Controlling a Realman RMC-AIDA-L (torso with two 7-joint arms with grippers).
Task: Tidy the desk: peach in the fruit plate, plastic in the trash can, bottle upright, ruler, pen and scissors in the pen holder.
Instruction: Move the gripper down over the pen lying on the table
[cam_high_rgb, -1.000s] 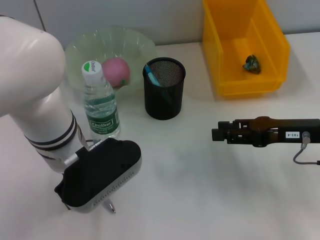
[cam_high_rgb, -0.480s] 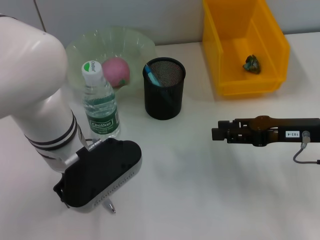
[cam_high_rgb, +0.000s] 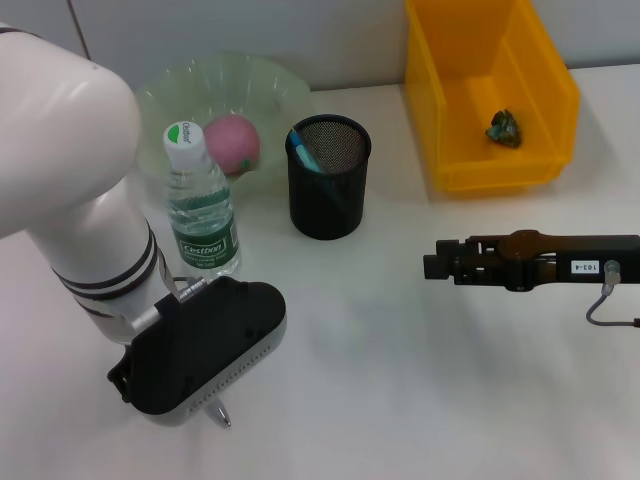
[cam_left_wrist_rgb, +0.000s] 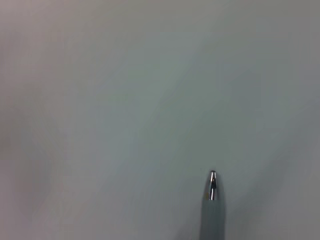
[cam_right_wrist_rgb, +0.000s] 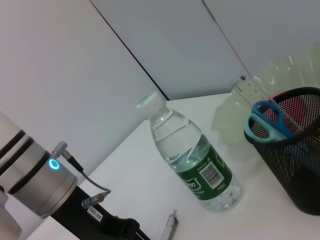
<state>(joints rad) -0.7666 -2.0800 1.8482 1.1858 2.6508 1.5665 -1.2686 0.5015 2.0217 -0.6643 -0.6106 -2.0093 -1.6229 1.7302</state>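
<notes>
**Pen pickup, nearly there**

Lower left of head view: left gripper (cam_high_rgb: 205, 375) down over the pen (cam_high_rgb: 221, 415), only the tip poking out. Can't tell the fingers' state. Bottle (cam_high_rgb: 199, 205) upright, peach (cam_high_rgb: 234, 142) plated. Next: lift, carry to holder (cam_high_rgb: 328, 177) at center. Right gripper (cam_high_rgb: 432, 267) parked mid-right, partly open.

**Soft, even light; close-up wrist view blurred**

The head view was bright and evenly lit from above, with only faint, diffuse shadows on the white table (cam_high_rgb: 400, 380) beneath the arms. The left wrist view was dim, greyish and largely out of focus, only the pen (cam_left_wrist_rgb: 212, 200) tip catching a small glint. The right wrist view was sharp on the bottle (cam_right_wrist_rgb: 192, 160), softer toward its edges.
</notes>
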